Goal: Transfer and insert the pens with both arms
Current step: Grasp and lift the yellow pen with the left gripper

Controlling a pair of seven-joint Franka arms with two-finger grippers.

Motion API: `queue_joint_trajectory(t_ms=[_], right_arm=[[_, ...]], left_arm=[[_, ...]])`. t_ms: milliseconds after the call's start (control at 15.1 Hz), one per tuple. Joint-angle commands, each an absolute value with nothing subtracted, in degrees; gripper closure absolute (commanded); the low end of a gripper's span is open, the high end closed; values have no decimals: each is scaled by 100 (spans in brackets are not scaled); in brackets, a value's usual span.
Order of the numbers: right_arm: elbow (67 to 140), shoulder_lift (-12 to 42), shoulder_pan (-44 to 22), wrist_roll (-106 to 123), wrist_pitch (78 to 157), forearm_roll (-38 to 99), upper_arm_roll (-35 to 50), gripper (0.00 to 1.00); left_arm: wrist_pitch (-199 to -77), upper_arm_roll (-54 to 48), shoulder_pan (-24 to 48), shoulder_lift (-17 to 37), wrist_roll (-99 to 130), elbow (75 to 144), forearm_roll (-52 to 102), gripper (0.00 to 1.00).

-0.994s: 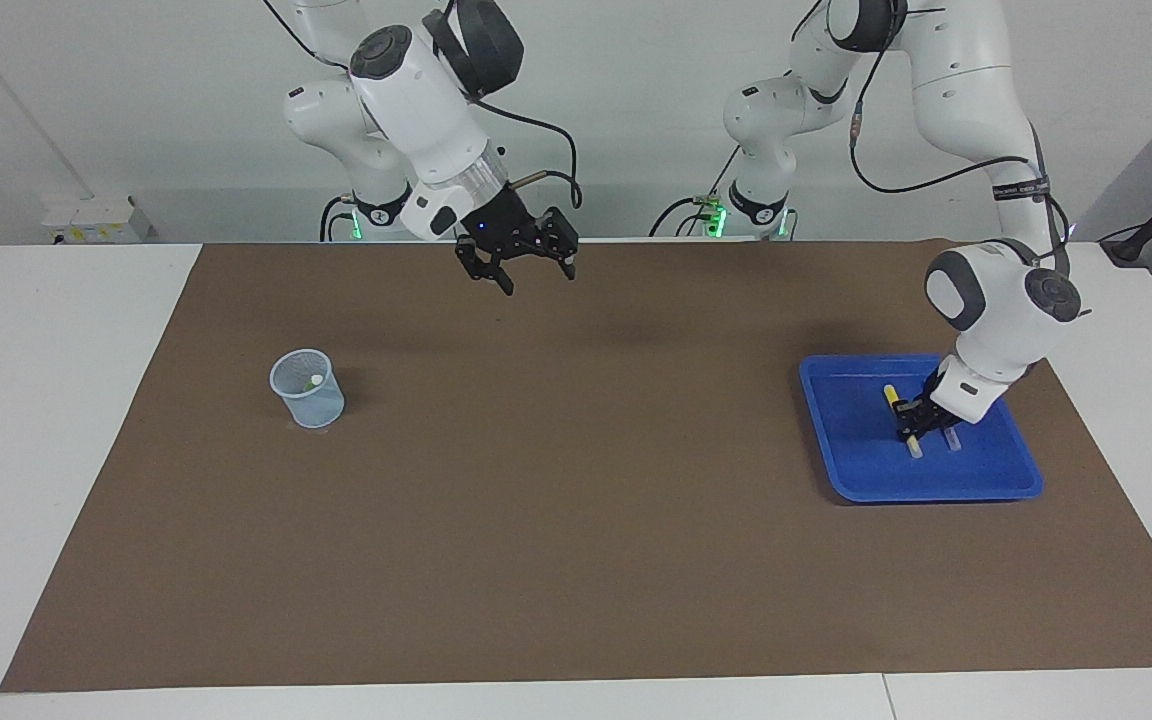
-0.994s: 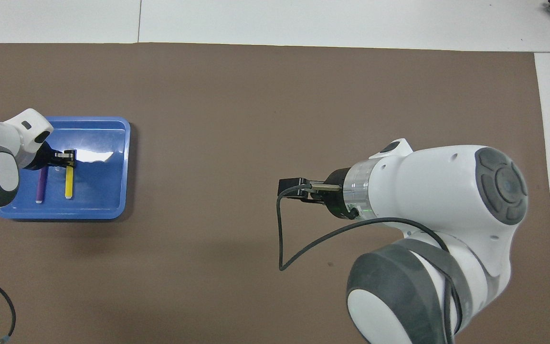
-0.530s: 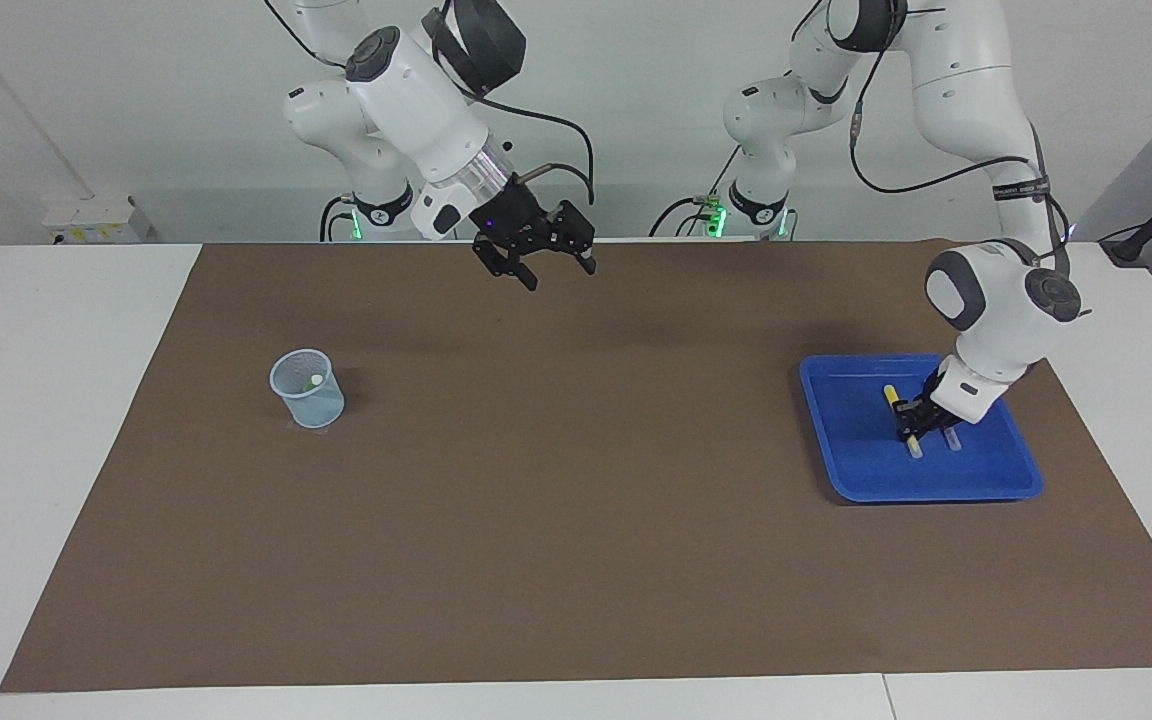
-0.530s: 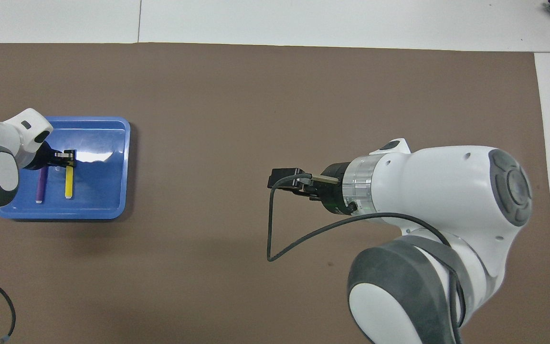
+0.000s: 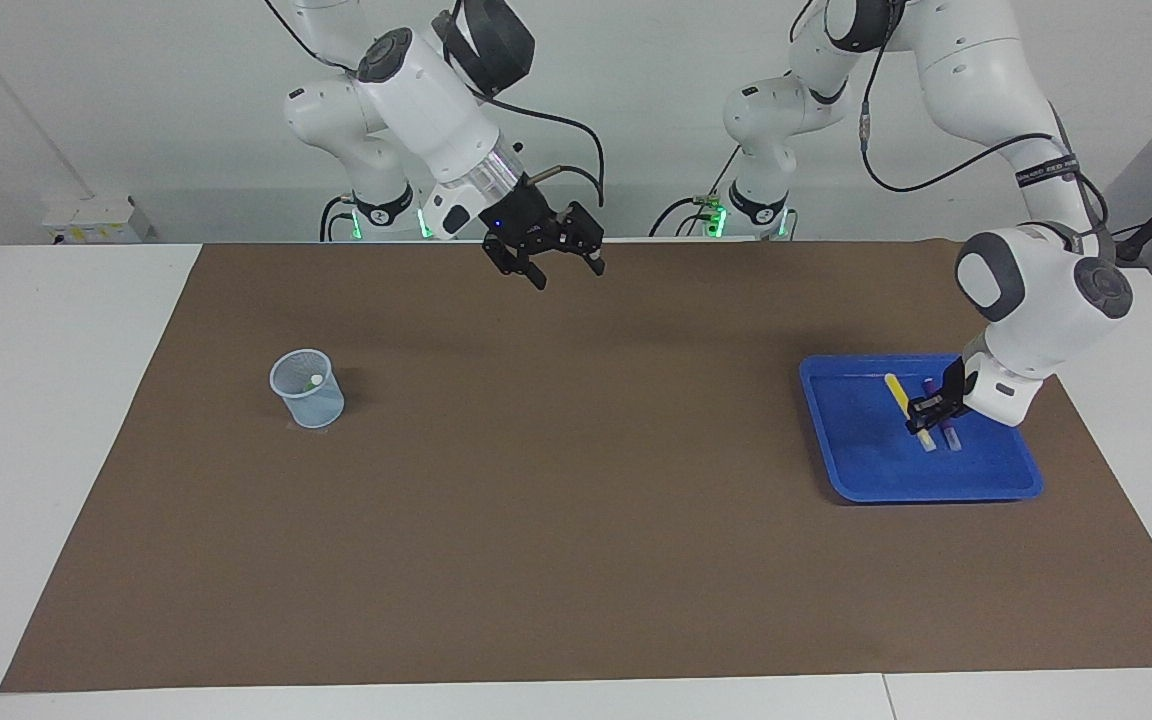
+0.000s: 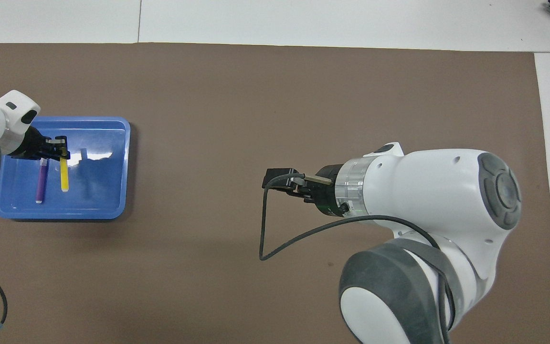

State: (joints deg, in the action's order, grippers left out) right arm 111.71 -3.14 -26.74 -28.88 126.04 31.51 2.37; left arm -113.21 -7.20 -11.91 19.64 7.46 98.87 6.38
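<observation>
Pinching the yellow pen point(image 5: 898, 392) near its pale end, the left tool point(image 5: 921, 416) risks it pivoting; right tool point(image 5: 558, 262) waits, spread.

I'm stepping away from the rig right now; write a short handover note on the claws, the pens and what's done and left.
Left claw: shut on the yellow pen, which is tilted, over the blue tray.
Right claw: open, empty, up over the brown mat at the robots' edge.
Purple pen: lying in the tray.
Green pen: in the mesh cup toward the right arm's end.
Done: one pen inserted.
Left: hand the yellow pen to the right claw, insert it in the cup; then the purple.
</observation>
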Motion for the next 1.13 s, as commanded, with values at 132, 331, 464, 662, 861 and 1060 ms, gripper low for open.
queue_joint_trajectory(t_ms=[132,331,464,662,861,1060], right_arm=[[11188,-290,-2707,-2979,12753,3296,246,0],[11153,-281,-2716,-3111,12753,3296,255,0],[11066,-220,-2803,-3400,12866,3296,307,0],[11004,-202,-2962,-3909,12999,3366,316,0],[11004,-193,-3076,-3964,13243,3384,316,0],[10820,-71,-3216,-4375,13831,3586,615,1]], left_arm=[[-10303,-782,-932,1802,2474,9353,1316,100],[-9775,-1054,-932,1583,3853,9176,1818,100],[-9555,-1160,-932,1398,4882,9176,2291,100],[-9168,-1160,-940,1231,6034,9202,3056,100],[-8825,-1213,-923,1169,7037,9272,3427,100],[-8745,-1239,-897,1143,7767,9325,3813,100]])
